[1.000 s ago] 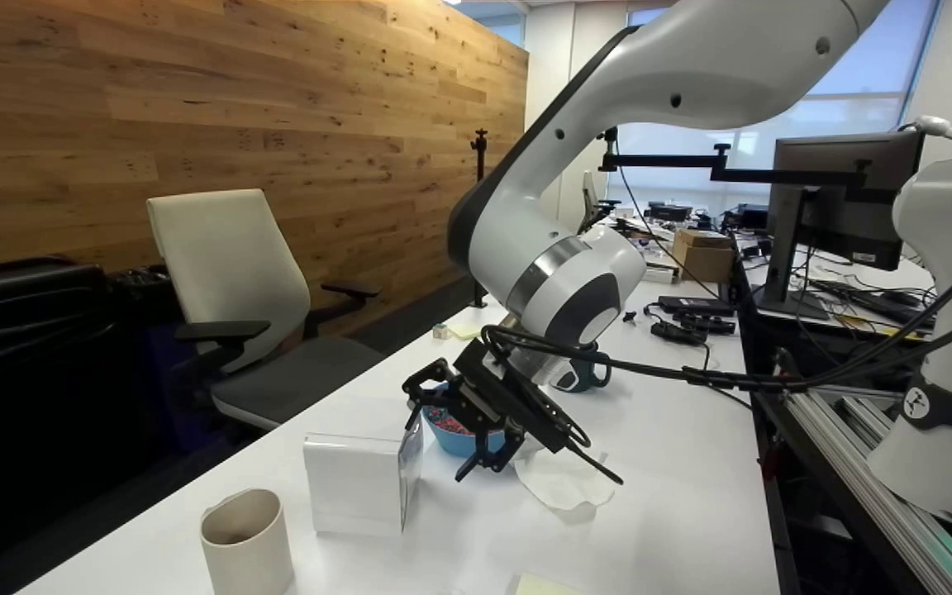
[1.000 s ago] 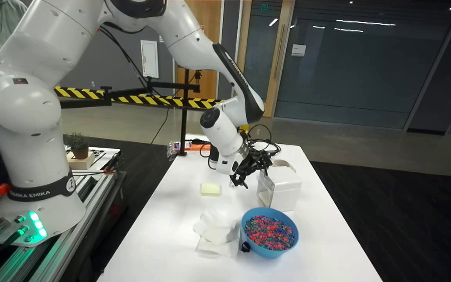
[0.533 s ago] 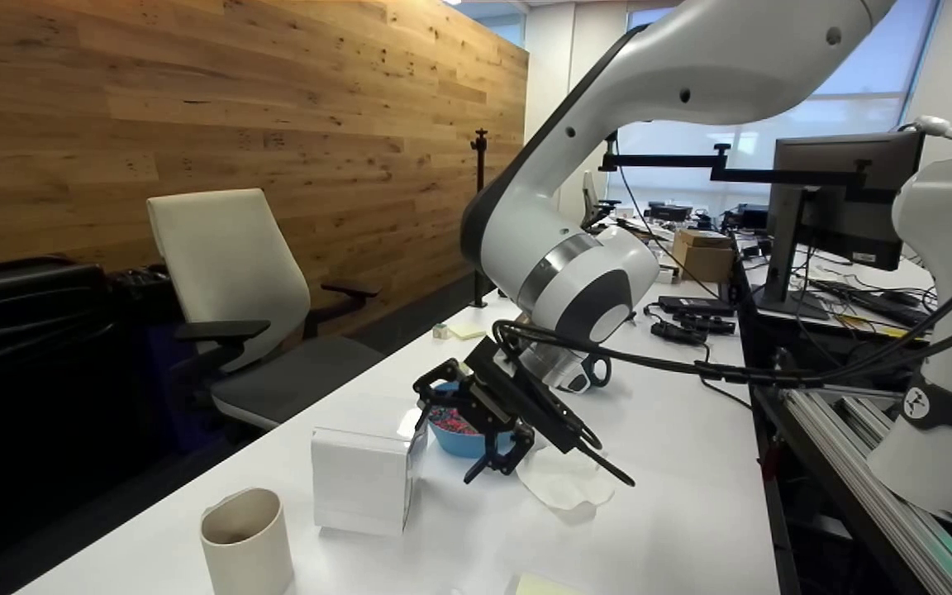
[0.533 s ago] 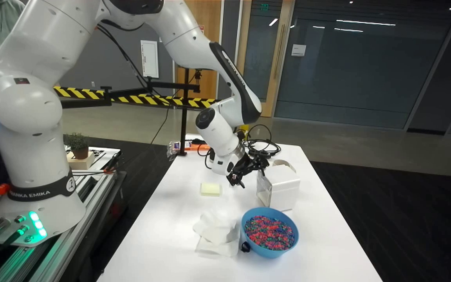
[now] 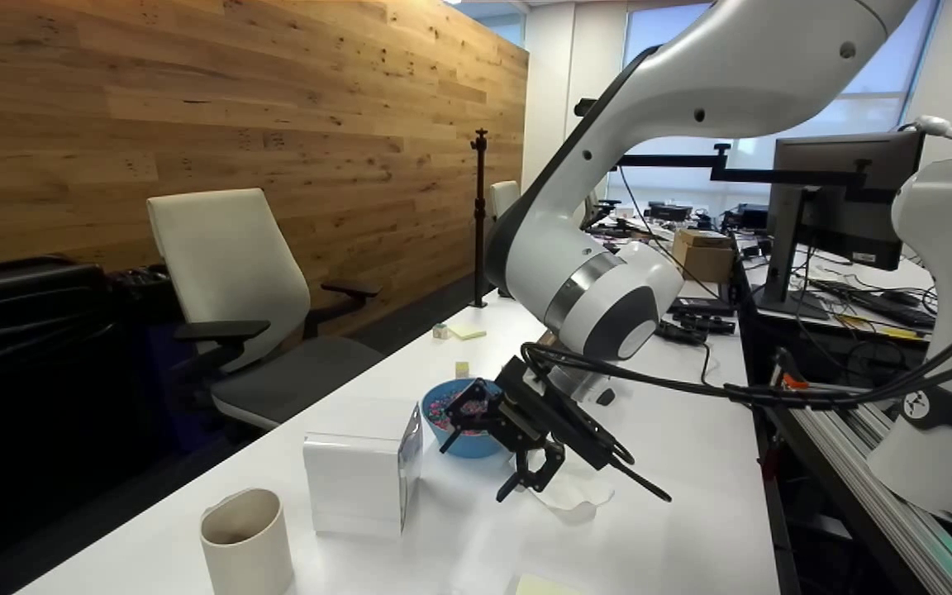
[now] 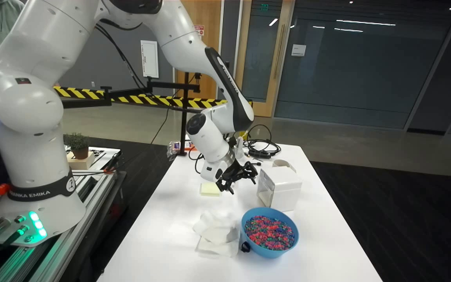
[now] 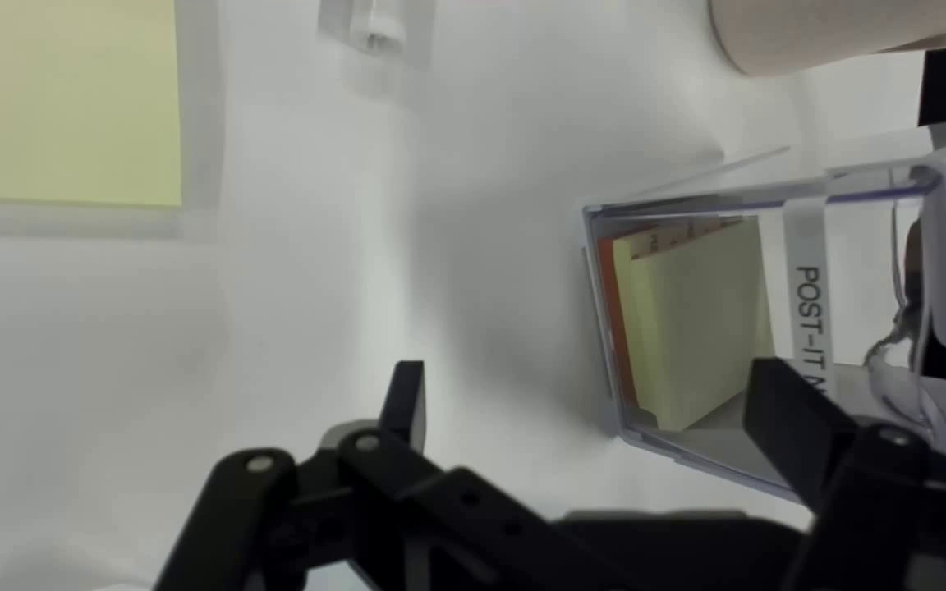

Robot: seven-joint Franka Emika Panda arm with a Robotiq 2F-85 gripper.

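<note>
Gripper [image 6: 243,187]: fingers spread, pinching nothing.
Post-it note box [image 6: 288,194]: in an exterior view, just right of our gripper, beyond the blue bowl [image 6: 269,254].
Clearance: we should move slowly, keeping the box-side finger off its rim.

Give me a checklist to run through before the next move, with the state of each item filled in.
1. Gripper open: ok, its fingers stand wide apart.
2. Nothing held: ok, both exterior views show nothing between the fingers.
3. Gripper clear of the box: ok, a narrow gap shows in an exterior view.
4. Pads in the box: ok, they show inside it in the wrist view.
5. Label readable in full: not ok, a finger hides its end in the wrist view.
6. Gripper's exact height over the table: cannot tell from these views.
</note>
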